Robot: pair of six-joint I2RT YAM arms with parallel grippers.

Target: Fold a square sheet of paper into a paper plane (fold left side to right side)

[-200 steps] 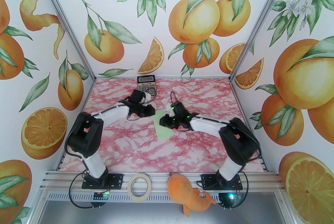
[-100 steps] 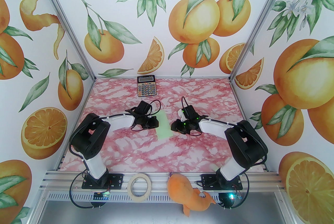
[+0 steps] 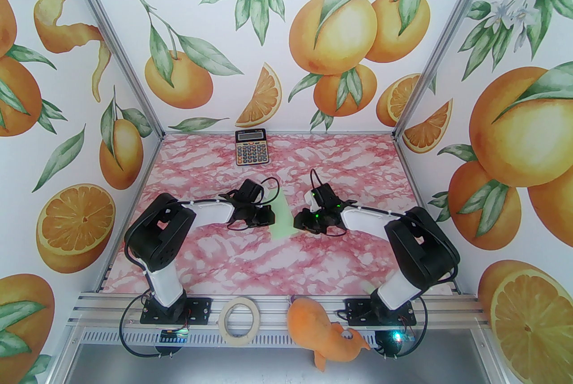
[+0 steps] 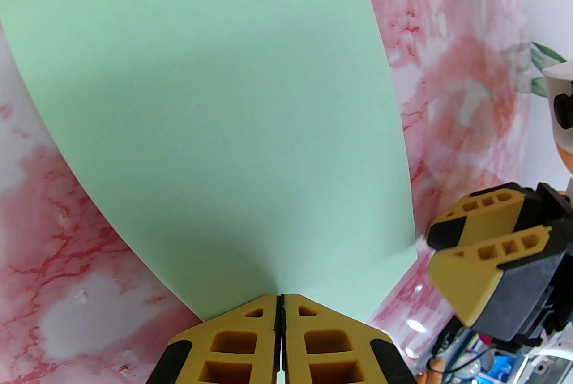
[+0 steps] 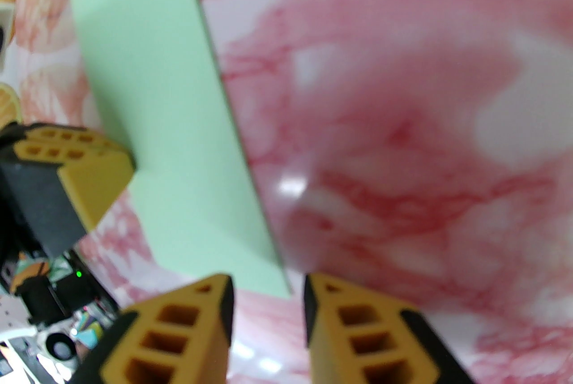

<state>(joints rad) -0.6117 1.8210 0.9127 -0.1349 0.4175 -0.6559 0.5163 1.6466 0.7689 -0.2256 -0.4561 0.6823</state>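
Pink-and-white marbled tabletop (image 3: 215,257), walled on three sides by panels printed with oranges and leaves, seen from above and behind the two arms. The square sheet of paper (image 3: 282,223), pale green, sits at mid-tabletop between the two grippers. From overhead it presents as a narrow strip, wider at its near end.

Left gripper (image 3: 267,217): set against the sheet's left edge. In the left wrist view its yellow fingertips (image 4: 233,322) are pressed together with no gap, and the sheet's near edge (image 4: 215,104) runs into the seam between them. The paper fans away from this pinch in a gentle curve, shadowed across its near part, so that this side appears raised off the marble.

Right gripper (image 3: 299,222): at the sheet's right side, jaws parted by a moderate gap and gripping nothing. In the right wrist view its fingers (image 5: 210,306) flank the near right corner of the sheet (image 5: 170,104), which ends just ahead of the gap. Whether a fingertip touches that corner cannot be told.

Calculator (image 3: 250,146): at the far edge of the tabletop, well apart from the sheet. Tape roll (image 3: 240,321) and orange plush toy (image 3: 322,337): on the aluminium rail (image 3: 107,304) at the near edge, between the arm bases.
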